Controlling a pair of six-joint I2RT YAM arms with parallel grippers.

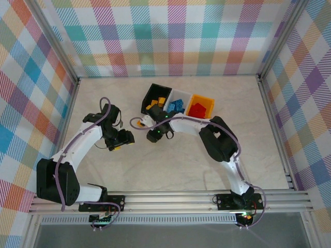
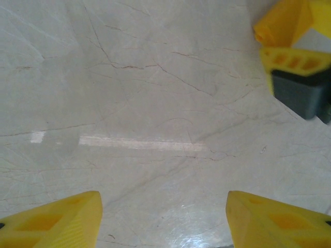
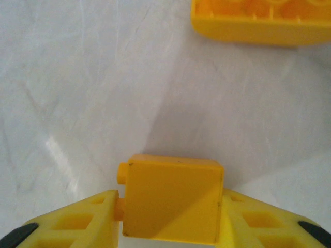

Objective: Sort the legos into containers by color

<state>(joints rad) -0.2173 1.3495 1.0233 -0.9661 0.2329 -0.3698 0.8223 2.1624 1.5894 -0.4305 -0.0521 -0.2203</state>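
Note:
My right gripper [image 3: 170, 206] is shut on a yellow lego [image 3: 173, 199], its fingers pressed to both sides just above the pale table. A second yellow lego [image 3: 258, 20] lies on the table ahead of it. In the top view the right gripper [image 1: 153, 135] hangs just in front of the black container [image 1: 151, 93], which holds yellow legos. Beside that, the white container [image 1: 182, 94] holds blue legos and the yellow-orange container [image 1: 208, 98] holds red ones. My left gripper [image 2: 163, 217] is open over bare table with nothing between its fingers, left of the right gripper [image 2: 295, 67].
The left gripper [image 1: 120, 141] and the right one sit close together at mid-table. An aluminium frame and checked walls [image 1: 170, 36] close in the table at the back and on both sides. Open tabletop [image 1: 170, 170] stretches toward the near rail.

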